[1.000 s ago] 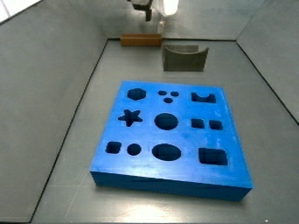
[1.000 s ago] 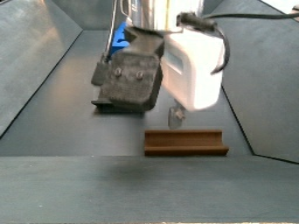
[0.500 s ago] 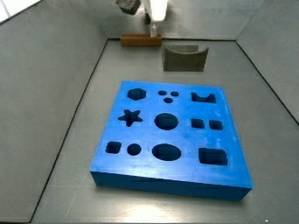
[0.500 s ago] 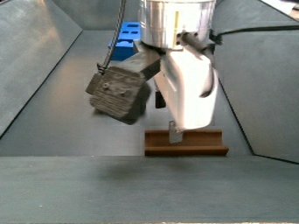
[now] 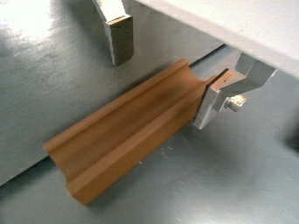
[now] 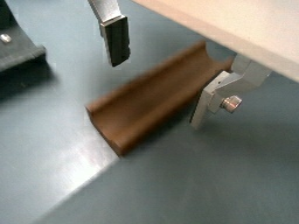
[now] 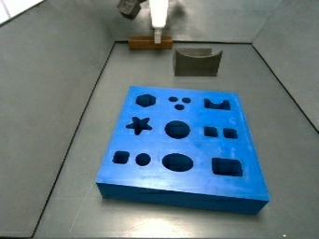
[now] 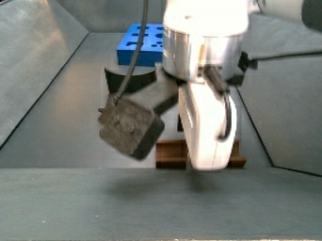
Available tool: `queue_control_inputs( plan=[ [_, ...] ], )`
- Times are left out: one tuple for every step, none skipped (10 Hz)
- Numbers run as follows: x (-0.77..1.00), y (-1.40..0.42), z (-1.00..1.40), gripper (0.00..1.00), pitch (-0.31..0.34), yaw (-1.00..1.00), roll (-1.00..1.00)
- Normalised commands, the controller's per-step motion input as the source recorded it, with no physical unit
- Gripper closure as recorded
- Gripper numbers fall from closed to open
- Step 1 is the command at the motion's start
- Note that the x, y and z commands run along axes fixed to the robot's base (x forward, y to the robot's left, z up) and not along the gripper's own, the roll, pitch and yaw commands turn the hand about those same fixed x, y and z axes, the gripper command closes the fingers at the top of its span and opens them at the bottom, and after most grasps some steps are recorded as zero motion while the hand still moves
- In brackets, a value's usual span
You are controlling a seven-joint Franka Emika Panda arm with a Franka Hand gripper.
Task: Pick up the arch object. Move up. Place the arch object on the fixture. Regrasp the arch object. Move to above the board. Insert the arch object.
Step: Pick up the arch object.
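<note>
The arch object (image 5: 128, 131) is a small orange-brown block with a long groove, lying flat on the grey floor near the back wall (image 7: 147, 42). My gripper (image 5: 162, 87) is open and lowered over it, one finger (image 5: 117, 39) on each long side and apart from it; both wrist views show this (image 6: 159, 87). In a side view the white gripper body (image 8: 208, 104) hides most of the arch object (image 8: 170, 155). The dark fixture (image 7: 196, 62) stands just beside the arch object. The blue board (image 7: 187, 140) lies mid-floor.
Grey sloping walls (image 7: 75, 84) enclose the floor on both sides, and the back wall is close behind the arch object. A corner of the fixture (image 6: 17, 52) shows near my fingers. A dark wrist-mounted block (image 8: 132, 127) hangs beside the gripper.
My gripper has come down and shifted over the arch object, so its fingers now straddle it. The arch object, fixture and board have not moved.
</note>
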Motion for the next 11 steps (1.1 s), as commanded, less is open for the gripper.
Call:
queue_control_inputs(
  plan=[
    [0.22, 0.24, -0.44, 0.0, -0.296, -0.18, -0.17],
    [0.31, 0.15, -0.43, 0.0, -0.309, -0.24, -0.17],
    [0.37, 0.08, -0.43, 0.0, -0.313, -0.28, -0.17],
    [0.58, 0.0, -0.56, 0.0, -0.256, -0.27, -0.13],
    [0.57, 0.0, -0.55, 0.0, -0.241, -0.27, -0.13],
    [0.49, 0.0, -0.6, 0.0, -0.25, -0.26, -0.12],
    [0.36, 0.0, -0.67, 0.0, -0.234, -0.23, -0.09],
    [0.14, 0.0, -0.82, 0.0, -0.18, -0.19, -0.05],
    [-0.1, -0.23, -1.0, 0.0, -0.107, -0.19, 0.0],
    [-0.52, -0.31, -1.0, 0.0, -0.07, -0.16, 0.0],
    [-0.69, -0.28, -0.97, 0.0, -0.076, -0.13, 0.0]
  ],
)
